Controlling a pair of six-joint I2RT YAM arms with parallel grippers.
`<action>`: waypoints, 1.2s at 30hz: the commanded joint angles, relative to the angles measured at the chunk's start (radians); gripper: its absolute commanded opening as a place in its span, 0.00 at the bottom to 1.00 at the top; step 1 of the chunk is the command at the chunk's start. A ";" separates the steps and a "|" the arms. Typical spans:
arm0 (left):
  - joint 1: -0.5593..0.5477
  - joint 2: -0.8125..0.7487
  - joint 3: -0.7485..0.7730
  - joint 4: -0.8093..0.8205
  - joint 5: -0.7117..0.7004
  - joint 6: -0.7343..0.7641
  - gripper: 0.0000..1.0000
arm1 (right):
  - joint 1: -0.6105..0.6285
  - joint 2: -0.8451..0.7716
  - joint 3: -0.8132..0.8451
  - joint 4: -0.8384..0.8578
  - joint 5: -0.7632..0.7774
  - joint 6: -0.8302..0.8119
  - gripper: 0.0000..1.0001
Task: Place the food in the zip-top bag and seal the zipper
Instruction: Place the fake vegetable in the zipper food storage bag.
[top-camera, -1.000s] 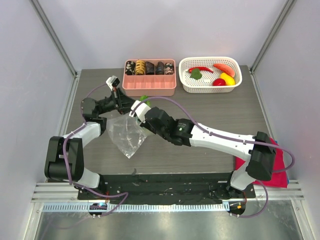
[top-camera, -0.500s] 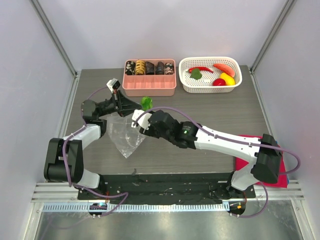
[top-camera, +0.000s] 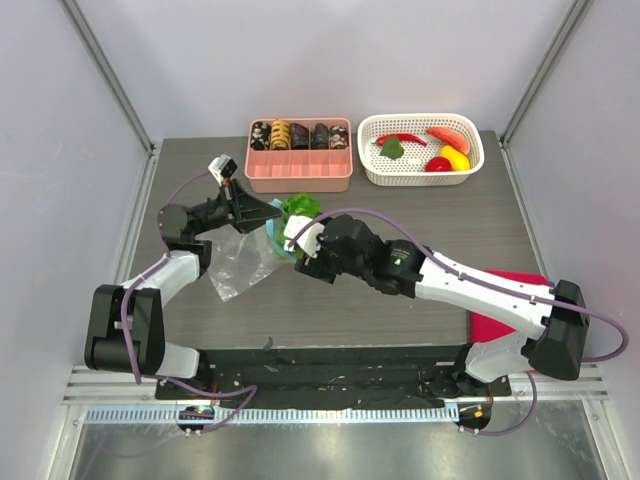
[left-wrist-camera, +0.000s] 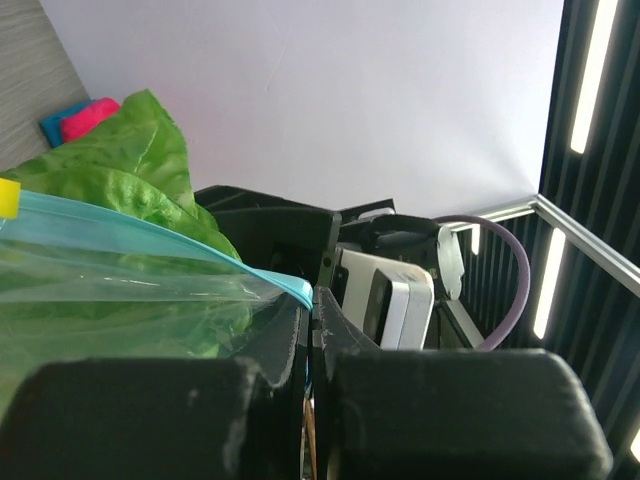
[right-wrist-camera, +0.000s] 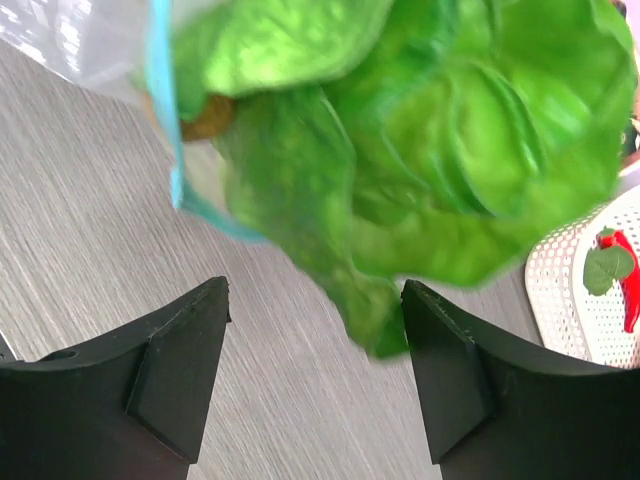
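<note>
While pinching the zipper (right-wrist-camera: 160, 90) of the zip-top bag (top-camera: 238, 265) in the clamped left gripper (top-camera: 268, 212), has spread the right gripper (right-wrist-camera: 312, 295) wide since a second ago, leaving the lettuce (right-wrist-camera: 430, 130) loose at the bag's mouth.

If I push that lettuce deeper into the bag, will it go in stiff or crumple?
Probably floppy: the lettuce drapes in soft folds over the zipper. The zip-top bag looks limp, pinched at one edge by the left hand, so its mouth may shift when pushed.
</note>
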 joint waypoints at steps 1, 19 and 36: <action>0.002 -0.020 0.037 0.265 -0.033 -0.012 0.00 | -0.032 -0.049 0.003 -0.001 -0.029 0.024 0.75; 0.004 0.000 0.067 0.265 -0.062 -0.043 0.00 | -0.219 -0.302 -0.069 0.003 -0.197 0.273 0.99; 0.004 -0.012 0.090 0.265 -0.065 -0.066 0.00 | -0.610 -0.041 -0.216 0.283 -0.768 1.096 0.52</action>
